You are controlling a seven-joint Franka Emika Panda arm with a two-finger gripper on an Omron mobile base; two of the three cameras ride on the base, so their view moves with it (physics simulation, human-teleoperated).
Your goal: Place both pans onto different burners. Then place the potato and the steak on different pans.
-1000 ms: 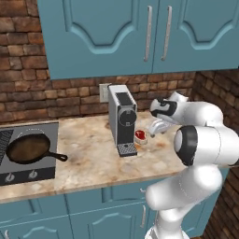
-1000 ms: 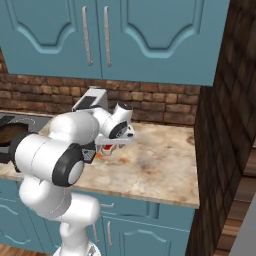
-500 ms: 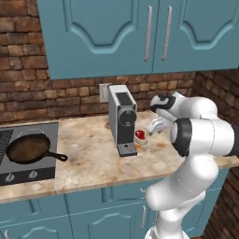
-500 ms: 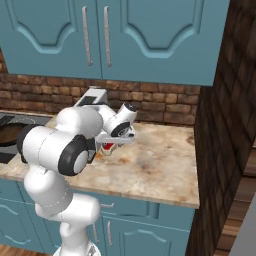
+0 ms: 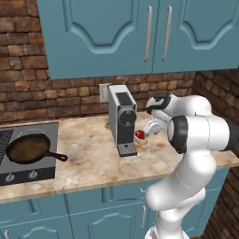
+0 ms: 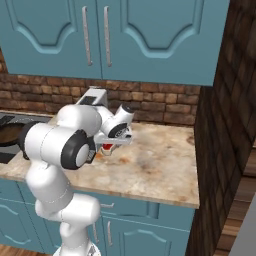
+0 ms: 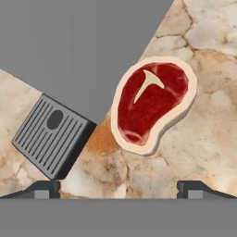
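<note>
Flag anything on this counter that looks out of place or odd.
The flat red steak with whitish edges lies bare on the marbled countertop, right beside the grey coffee machine, with no plate or pan under it. The brown-insided skillet sits on the dark cooktop, as expected. Nothing looks spilled or damaged.

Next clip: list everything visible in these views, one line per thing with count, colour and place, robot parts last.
steak: one, red with a pale rim, flat on the counter beside the coffee machine's right side.
skillet: one, brown inside with a black handle, on the cooktop at far left.
cooktop: one, dark grey with front knobs, at the counter's left end.
coffee machine: one, grey and black, on the counter against the brick wall.
counter: one, beige marbled stone.
upper cabinets: teal, with metal handles, above the counter.
brick wall: reddish brown, behind the counter.
arm: one, white with dark joints.
tool: one, dark tips, open above the steak, not touching it.
</note>
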